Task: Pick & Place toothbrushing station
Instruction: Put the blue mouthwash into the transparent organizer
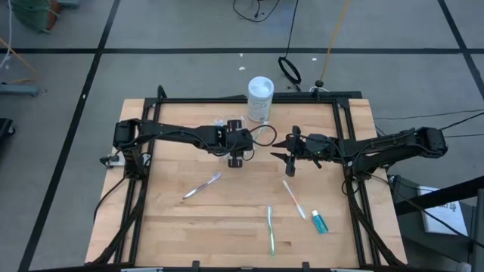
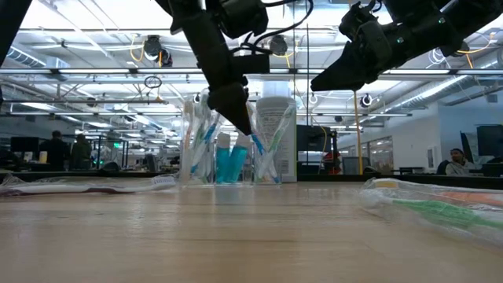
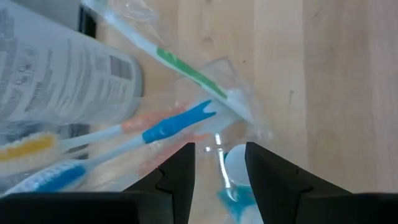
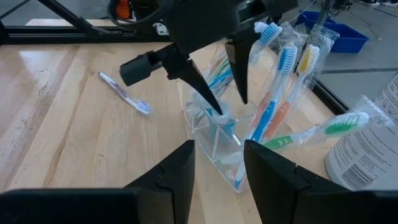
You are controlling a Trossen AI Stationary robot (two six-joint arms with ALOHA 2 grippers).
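The left gripper (image 4: pixel 225 106) hangs over the clear plastic cup (image 4: pixel 219 146) near the table's (image 1: pixel 174 227) back edge, its fingers open and dipped into the cup's mouth on either side of a blue toothpaste tube (image 3: pixel 235 171) with a white cap; whether they touch the tube cannot be told. The cup stands upright, just beside the taller white container (image 1: pixel 259 98), and holds several wrapped toothbrushes (image 4: pixel 283 81) that lean out of it in blue, orange, yellow and green. The right gripper (image 1: pixel 286 160) hovers above the table, near the cup on its right side, fingers open and empty. On the table's front half lie three more toothbrushes, one purple (image 1: pixel 202 185), one green (image 1: pixel 271 230), one pink (image 1: pixel 294 199), and another toothpaste tube (image 1: pixel 320 221), all well apart from the cup.
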